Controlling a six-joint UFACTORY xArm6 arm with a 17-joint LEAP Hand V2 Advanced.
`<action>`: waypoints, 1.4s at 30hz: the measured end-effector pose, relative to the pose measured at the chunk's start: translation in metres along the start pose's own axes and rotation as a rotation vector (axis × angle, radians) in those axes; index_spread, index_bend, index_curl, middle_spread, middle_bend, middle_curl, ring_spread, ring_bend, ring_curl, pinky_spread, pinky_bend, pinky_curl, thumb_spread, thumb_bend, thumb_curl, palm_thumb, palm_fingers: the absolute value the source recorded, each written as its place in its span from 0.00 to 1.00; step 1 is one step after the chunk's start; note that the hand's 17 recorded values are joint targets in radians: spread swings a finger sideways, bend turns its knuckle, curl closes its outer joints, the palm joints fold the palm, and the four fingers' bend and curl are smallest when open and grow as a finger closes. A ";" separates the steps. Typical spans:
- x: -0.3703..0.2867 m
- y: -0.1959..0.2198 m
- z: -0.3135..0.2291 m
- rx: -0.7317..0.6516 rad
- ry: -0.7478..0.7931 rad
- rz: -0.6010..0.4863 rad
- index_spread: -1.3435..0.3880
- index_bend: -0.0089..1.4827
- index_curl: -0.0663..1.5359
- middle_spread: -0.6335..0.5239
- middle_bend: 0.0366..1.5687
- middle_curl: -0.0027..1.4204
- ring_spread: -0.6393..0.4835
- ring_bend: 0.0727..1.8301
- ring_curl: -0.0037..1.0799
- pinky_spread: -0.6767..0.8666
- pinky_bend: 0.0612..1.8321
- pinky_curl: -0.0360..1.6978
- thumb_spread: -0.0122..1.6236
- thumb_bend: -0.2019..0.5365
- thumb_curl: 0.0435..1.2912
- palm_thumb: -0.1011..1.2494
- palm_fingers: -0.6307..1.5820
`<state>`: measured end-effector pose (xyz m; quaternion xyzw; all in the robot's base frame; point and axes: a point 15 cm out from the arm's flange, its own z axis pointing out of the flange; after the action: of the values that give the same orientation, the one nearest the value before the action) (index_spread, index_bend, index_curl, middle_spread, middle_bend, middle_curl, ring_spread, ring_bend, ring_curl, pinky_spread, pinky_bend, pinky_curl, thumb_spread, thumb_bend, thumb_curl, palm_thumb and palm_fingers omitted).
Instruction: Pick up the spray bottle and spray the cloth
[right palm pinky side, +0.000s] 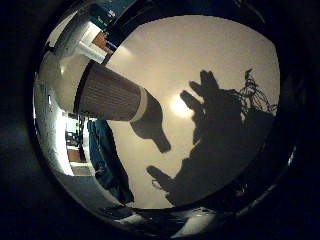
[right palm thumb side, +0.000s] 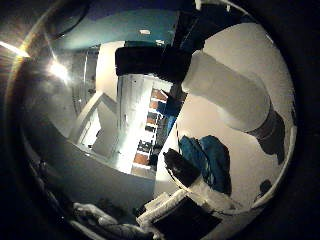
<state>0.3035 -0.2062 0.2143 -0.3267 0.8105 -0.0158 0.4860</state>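
In the little-finger-side palm view, the spray bottle fills the upper left of the frame, close to the palm: a white body with a dark ribbed band and a white ring at its base, standing on the pale table. Its shadow falls toward the centre of the frame. On the right side lies the shadow of the robot hand, fingers spread and straight, so it looks wide and holds nothing. The teal cloth lies crumpled on the table at lower left, just beside the bottle.

In the thumb-side palm view, the bottle's white body sits at upper right, its dark trigger head reaching toward the upper centre. White and black parts of the robot hand show at lower centre.
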 end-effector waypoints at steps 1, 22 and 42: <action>0.000 0.000 0.004 -0.002 -0.001 0.001 0.71 0.11 0.22 0.74 0.13 0.24 0.78 0.18 0.25 0.68 0.32 0.08 0.66 0.24 0.23 0.50 0.31; -0.025 -0.054 0.095 0.007 -0.137 0.128 0.60 0.19 0.27 0.40 0.42 0.39 0.42 0.47 0.41 0.36 0.54 0.09 0.64 0.27 0.26 0.69 0.84; -0.053 -0.080 0.098 0.005 -0.274 0.125 0.68 0.81 0.50 0.45 0.85 0.52 0.39 0.75 0.64 0.33 0.82 0.33 0.58 0.26 0.41 0.87 0.81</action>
<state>0.4397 -0.2110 0.2313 -0.2735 0.7554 0.0573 0.5927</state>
